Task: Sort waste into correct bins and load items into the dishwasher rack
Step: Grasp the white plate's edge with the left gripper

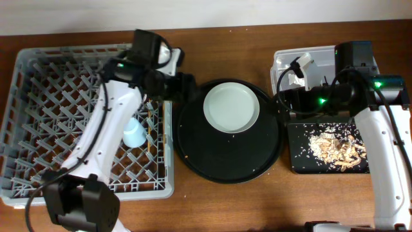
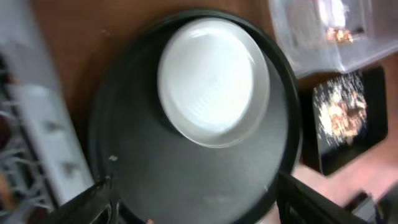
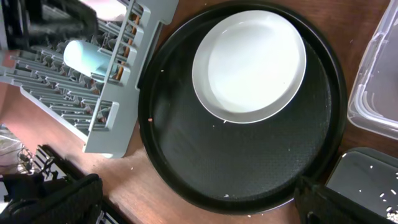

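The pale grey-green plate (image 1: 232,107) lies on the large round black tray (image 1: 212,158). It also shows in the left wrist view (image 2: 211,81) and the right wrist view (image 3: 249,62). My left gripper (image 1: 188,86) is open and empty at the tray's left rim (image 2: 194,186). My right gripper (image 1: 283,100) is open and empty at the tray's right rim (image 3: 198,186). The grey dishwasher rack (image 1: 45,116) holds the light-blue cup (image 1: 134,133) and the chopsticks (image 1: 152,129). The clear tub (image 1: 286,59) holds the white tissue (image 1: 299,67) and the foil wrapper (image 2: 339,34). The food scraps (image 1: 335,148) lie in the shallow black tray (image 1: 299,161). The yellow bowl is out of view.
The rack's right wall (image 3: 115,118) stands close to the round tray's left rim. The clear tub and shallow black tray sit close to its right rim. A few crumbs lie on the round tray (image 3: 227,196). My left arm (image 1: 109,122) crosses over the rack.
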You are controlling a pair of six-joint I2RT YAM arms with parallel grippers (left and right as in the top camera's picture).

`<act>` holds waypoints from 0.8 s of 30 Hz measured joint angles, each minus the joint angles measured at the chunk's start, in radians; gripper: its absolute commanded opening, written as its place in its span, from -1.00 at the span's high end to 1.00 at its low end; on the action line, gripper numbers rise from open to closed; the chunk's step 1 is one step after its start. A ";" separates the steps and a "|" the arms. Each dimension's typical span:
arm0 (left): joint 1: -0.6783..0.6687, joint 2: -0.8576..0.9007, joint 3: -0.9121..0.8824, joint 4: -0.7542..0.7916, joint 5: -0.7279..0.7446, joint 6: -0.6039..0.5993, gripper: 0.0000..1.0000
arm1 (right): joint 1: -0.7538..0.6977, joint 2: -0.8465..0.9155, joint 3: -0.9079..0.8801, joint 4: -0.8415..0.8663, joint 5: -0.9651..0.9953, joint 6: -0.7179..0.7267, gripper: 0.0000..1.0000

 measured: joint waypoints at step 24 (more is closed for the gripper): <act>-0.320 0.231 -0.075 0.212 -0.472 -0.161 0.08 | 0.000 0.000 0.000 0.000 0.000 0.000 -0.97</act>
